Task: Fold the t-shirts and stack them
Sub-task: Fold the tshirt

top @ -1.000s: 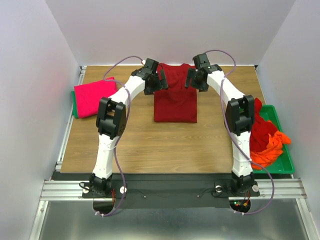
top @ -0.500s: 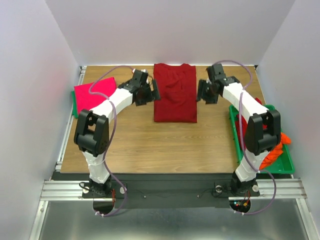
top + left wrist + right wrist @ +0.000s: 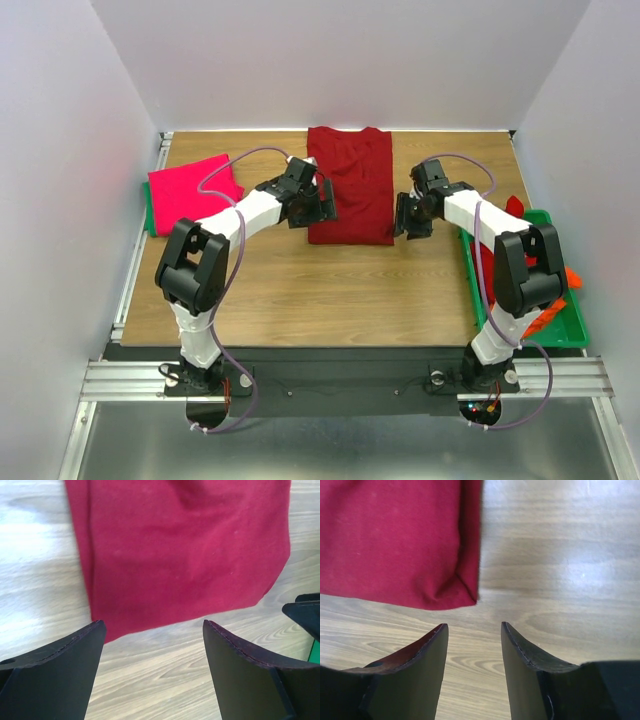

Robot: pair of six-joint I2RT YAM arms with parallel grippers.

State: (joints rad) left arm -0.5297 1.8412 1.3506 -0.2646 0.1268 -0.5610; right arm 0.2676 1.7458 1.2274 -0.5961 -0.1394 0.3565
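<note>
The red shirt lies in a long strip at the middle far part of the desk. Each hand hangs over one near corner of it. The left hand is spread wide and empty. The right hand is parted less and is also empty.

The step appears to be taking the near hem to fold the strip in half. To do it well, both hands should come down level and pinch every layer at the corners. They should then lift together so the hem stays straight.

Only the top view shows the folded pink shirt at the left and the tray of unfolded shirts at the right. Only the wrist views show alignment. The left view has the hem spanning between its fingers. The right view has the corner just beyond its tips.
</note>
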